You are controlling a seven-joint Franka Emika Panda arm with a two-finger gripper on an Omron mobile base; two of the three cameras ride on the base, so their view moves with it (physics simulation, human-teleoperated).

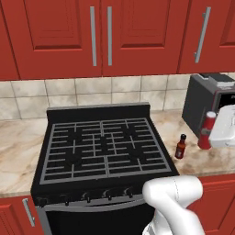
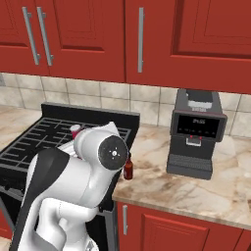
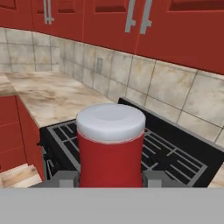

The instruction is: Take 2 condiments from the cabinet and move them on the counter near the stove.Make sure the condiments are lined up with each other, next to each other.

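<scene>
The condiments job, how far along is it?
Done: the dark brown bottle stands on the counter right of the stove. In hand: the tool is shut on the red bottle. Left: setting it down next to the brown one, lined up.

2 base views aimed forward and down, stove shared from left and right, hand view set close behind red bottle

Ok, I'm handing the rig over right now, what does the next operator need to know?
Gripper: shut on the red bottle, which hangs by the counter right of the stove.
Brown bottle: upright on that counter beside the stove, to the left of the coffee machine.
Cabinet: doors closed.
Done: both bottles out.
Left: set the red bottle down next to the brown one, lined up.
</scene>
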